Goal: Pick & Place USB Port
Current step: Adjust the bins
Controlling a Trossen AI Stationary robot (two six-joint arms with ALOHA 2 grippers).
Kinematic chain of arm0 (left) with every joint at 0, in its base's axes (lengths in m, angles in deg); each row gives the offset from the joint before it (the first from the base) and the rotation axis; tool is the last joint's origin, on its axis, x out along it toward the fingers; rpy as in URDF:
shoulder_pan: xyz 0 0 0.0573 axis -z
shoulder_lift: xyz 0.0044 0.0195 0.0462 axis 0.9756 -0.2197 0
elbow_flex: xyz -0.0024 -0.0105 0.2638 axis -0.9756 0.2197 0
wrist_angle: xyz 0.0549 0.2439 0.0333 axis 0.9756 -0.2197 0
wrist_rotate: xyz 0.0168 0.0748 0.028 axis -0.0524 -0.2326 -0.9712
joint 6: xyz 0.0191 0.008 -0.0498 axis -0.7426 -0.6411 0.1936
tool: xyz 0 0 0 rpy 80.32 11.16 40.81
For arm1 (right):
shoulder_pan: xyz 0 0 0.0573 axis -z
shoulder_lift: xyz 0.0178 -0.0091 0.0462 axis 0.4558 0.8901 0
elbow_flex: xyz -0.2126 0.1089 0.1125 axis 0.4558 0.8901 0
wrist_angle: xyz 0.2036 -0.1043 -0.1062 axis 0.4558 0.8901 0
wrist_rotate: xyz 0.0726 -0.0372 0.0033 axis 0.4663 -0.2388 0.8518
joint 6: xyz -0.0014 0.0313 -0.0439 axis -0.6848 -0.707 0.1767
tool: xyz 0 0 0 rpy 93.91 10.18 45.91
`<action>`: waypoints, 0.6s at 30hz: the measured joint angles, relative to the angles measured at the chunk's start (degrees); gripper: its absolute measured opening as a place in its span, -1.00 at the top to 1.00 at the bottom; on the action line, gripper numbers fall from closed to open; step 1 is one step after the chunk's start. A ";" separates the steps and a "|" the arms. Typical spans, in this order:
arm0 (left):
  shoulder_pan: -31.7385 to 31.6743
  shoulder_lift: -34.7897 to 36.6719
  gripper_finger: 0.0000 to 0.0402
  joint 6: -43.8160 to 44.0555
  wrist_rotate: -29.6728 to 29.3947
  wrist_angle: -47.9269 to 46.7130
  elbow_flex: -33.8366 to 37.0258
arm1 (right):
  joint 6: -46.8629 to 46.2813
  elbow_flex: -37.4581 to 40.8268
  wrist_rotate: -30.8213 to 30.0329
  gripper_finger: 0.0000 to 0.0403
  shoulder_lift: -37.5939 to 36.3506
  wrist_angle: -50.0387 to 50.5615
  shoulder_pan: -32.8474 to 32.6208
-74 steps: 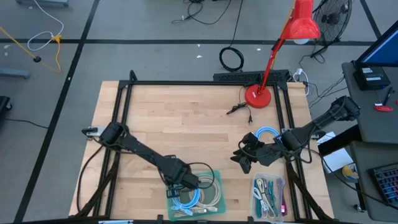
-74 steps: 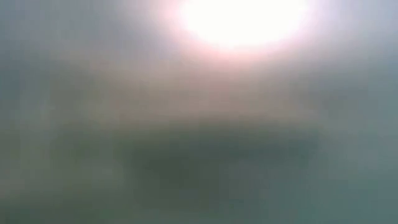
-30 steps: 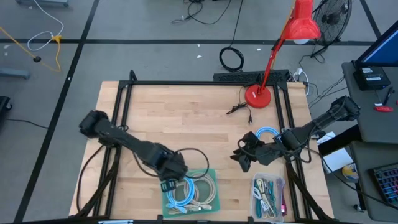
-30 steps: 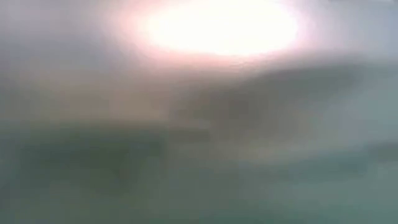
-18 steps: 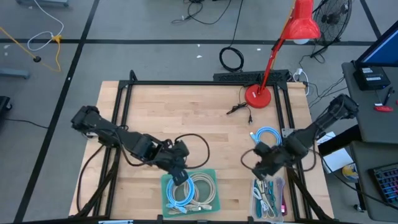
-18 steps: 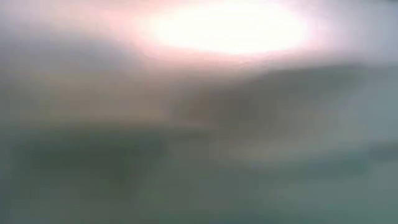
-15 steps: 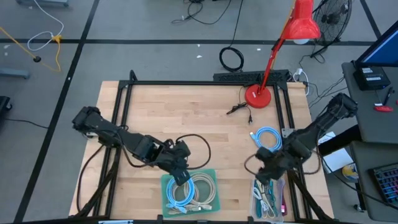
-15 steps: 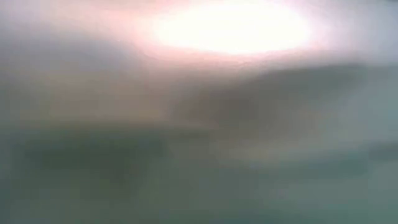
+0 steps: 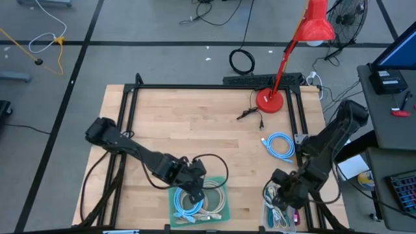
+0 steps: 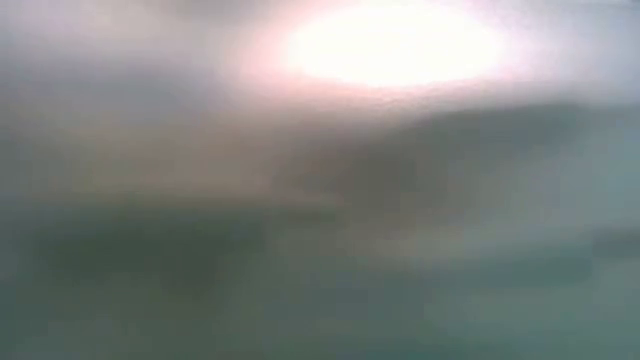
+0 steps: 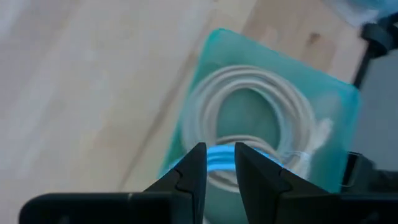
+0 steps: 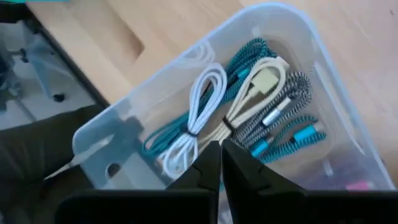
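The left claw (image 9: 195,184), fingers slightly parted and holding nothing visible, is positioned over the teal tray (image 9: 220,211) of coiled cables (image 11: 249,118). The right claw (image 12: 221,163), clenched, is seen above the clear bin (image 12: 292,37) of bundled USB cables (image 12: 261,106) at the counter's (image 9: 195,123) near right.

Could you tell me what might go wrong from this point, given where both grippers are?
The right gripper, shut, hovers over tangled bundled cables in the clear bin; it may snag several. The left gripper sits low over coiled cables in the teal tray and could drag a loop out.

Grey floor (image 9: 162,26), red lamp (image 9: 316,23), black fan (image 9: 348,16)
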 joint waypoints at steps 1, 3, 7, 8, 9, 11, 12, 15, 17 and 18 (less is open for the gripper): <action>0.00 -0.38 0.56 -0.32 1.01 1.33 0.00 | 0.16 0.00 -0.09 0.98 0.96 -0.59 0.34; 0.01 -1.16 0.56 -0.55 2.19 3.00 0.00 | 0.82 0.00 -0.08 0.99 3.14 -2.33 0.83; 0.07 -1.37 0.56 -0.24 2.22 4.44 0.00 | 3.44 0.00 -0.12 1.00 7.36 -5.00 2.27; 0.07 -1.35 0.56 -0.22 2.09 4.73 0.00 | 4.03 0.00 -0.04 1.00 8.54 -5.18 2.59; 0.07 -1.35 0.56 -0.14 2.08 5.00 0.00 | 4.74 0.00 -0.03 1.00 9.72 -5.51 2.98; 0.07 -1.35 0.56 0.32 2.03 5.27 0.00 | 6.29 0.02 -0.01 1.00 11.79 -7.57 3.81; 0.13 -1.35 0.56 0.59 2.07 5.65 0.00 | 6.98 0.02 0.07 1.00 12.75 -9.23 4.21; 0.55 -1.35 0.56 1.12 2.08 6.61 0.00 | 9.55 -0.09 1.45 1.00 14.97 -13.02 5.65; 0.76 -1.35 0.56 1.62 2.06 6.83 0.00 | 11.26 -0.15 2.07 1.00 15.54 -14.10 6.55; 0.87 -1.35 0.56 1.71 2.05 6.87 0.00 | 12.00 -0.20 2.58 1.00 15.63 -14.50 7.09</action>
